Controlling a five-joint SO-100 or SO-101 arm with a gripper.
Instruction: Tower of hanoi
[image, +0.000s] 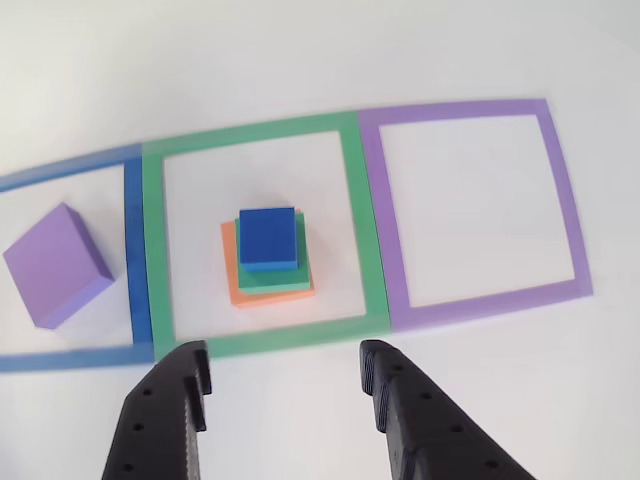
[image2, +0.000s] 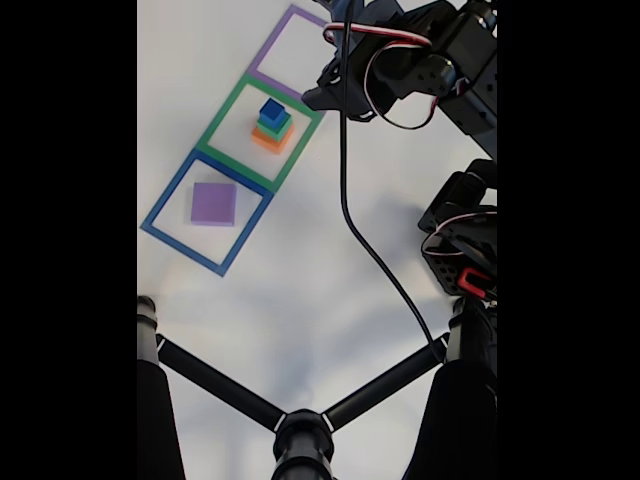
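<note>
A three-tier stack stands inside the green square frame on the white table: the orange block at the bottom, the green block on it, and the small blue cube on top. The flat purple block lies apart, alone inside the blue frame, which touches the green frame's left side in the other view. The purple frame adjoins the green one on its right. The gripper hangs just outside the green frame's near edge, its two black fingers spread wide with nothing between them. In the fixed view the three frames run in a diagonal row toward the table's far edge, the arm reaching in from the right beside the stack, a black cable trailing down across the tabletop.
</note>
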